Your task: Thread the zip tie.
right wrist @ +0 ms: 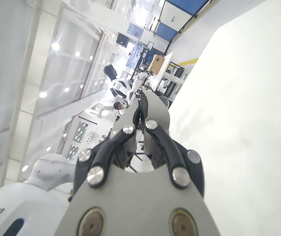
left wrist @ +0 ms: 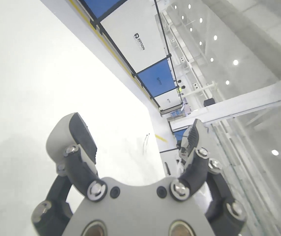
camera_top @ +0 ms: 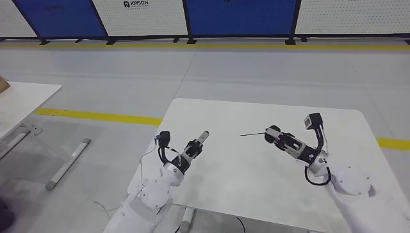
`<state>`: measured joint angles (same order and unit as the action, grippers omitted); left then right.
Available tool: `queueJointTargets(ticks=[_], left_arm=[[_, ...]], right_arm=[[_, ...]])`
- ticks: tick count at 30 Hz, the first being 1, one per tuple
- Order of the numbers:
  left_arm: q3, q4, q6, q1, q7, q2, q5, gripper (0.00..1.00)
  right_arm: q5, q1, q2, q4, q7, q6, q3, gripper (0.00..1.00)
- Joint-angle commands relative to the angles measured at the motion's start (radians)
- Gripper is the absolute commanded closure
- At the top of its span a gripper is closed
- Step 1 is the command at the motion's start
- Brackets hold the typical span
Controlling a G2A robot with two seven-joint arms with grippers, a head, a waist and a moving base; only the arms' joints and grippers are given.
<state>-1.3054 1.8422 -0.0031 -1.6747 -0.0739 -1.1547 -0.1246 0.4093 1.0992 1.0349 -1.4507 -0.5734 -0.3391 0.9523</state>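
Observation:
A thin black zip tie [camera_top: 252, 133] sticks out level over the white table [camera_top: 250, 182], pointing toward the table's left side. My right gripper [camera_top: 270, 133] is shut on its end; in the right wrist view the gripper [right wrist: 141, 99] has its fingers pressed together and the tie itself is hidden. My left gripper [camera_top: 200, 137] hovers over the table's left part, a short way from the tie's free tip. It [left wrist: 136, 124] is open and holds nothing. In the left wrist view the zip tie [left wrist: 145, 143] appears as thin dark lines farther off.
The table's left edge [camera_top: 154, 150] lies close to my left arm. A second white table [camera_top: 25, 98] stands off to the left across the floor. Blue and white panels [camera_top: 240, 6] line the back of the room.

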Motion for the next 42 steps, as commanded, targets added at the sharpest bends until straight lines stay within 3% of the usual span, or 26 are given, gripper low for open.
queueJointTargets(ticks=[1,4,6,9,19,24,28,30,40,42], left_arm=[[0.039,-0.008,-0.006,0.011,-0.004,-0.003,-0.053,0.0],[0.101,-0.033,-0.031,0.046,-0.039,-0.008,-0.101,0.0],[0.141,-0.053,-0.05,0.069,-0.054,-0.012,-0.134,0.0],[0.181,-0.077,-0.062,0.101,-0.006,-0.023,-0.115,0.0],[0.182,-0.077,-0.064,0.101,-0.006,-0.024,-0.115,0.0],[0.173,-0.096,-0.061,0.114,-0.064,-0.027,0.015,0.0],[0.138,-0.136,-0.023,0.161,-0.121,-0.037,0.298,0.0],[0.127,-0.164,0.004,0.188,-0.156,-0.04,0.381,0.0],[0.126,-0.17,0.011,0.196,-0.169,-0.04,0.388,0.0],[0.129,-0.167,0.012,0.199,-0.176,-0.042,0.427,0.0]], right_arm=[[-0.04,0.011,0.006,-0.014,0.045,0.001,-0.015,1.0],[-0.109,0.009,0.02,-0.016,0.11,0.033,-0.049,1.0],[-0.107,0.006,0.03,-0.008,0.097,0.038,-0.074,1.0],[-0.136,-0.01,0.045,0.02,0.107,0.051,-0.107,1.0],[-0.134,-0.011,0.047,0.022,0.104,0.053,-0.109,1.0],[-0.165,0.008,0.054,-0.003,0.159,0.024,-0.105,1.0],[-0.138,-0.003,0.082,0.045,0.201,0.01,-0.148,1.0],[-0.087,-0.005,0.097,0.058,0.194,0.005,-0.172,1.0],[-0.081,-0.008,0.099,0.062,0.19,0.005,-0.174,1.0],[-0.088,-0.004,0.1,0.057,0.2,0.01,-0.172,1.0]])
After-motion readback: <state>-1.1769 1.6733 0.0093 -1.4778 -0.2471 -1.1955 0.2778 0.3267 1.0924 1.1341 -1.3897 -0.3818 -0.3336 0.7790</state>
